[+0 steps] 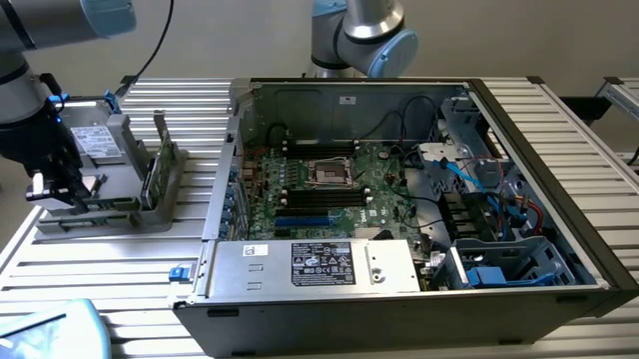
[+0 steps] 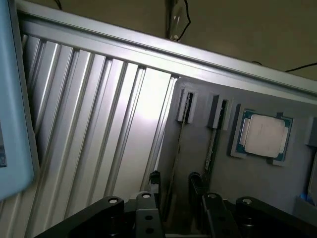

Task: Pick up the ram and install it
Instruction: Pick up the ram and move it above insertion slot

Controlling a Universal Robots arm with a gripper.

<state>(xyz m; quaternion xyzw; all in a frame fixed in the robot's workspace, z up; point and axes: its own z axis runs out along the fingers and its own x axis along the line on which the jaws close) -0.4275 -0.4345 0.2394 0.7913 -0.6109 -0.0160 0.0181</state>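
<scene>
Silver ribbed slats are making up the table (image 1: 110, 262), and an open computer case (image 1: 559, 187) is sitting in the middle of it. At the exterior view's left, a gray holder (image 1: 100, 221) is keeping the spare parts, well apart from the case. The gripper (image 2: 174, 181) is hanging over this holder with its two fingers (image 2: 154, 179) part open, holding nothing.

In the wrist view, the ram (image 2: 177, 148) is standing on its thin edge in a slot of the holder and is showing in the gap between the fingers. I cannot tell if the fingers are down beside it or just looking at it from above. A second thin stick (image 2: 213, 144) is standing just beside it, and the square processor chip (image 2: 265, 136) is lying further along.

I think the picking-up step is just beginning. To do it well, the gripper is needing the ram right in the middle of the gap, so both fingers are meeting its flat sides together. Going straight down, not tilted, and away from the second stick is looking safest. A soft, even squeeze is seeming best, since the thin stick could bend or tip.
</scene>
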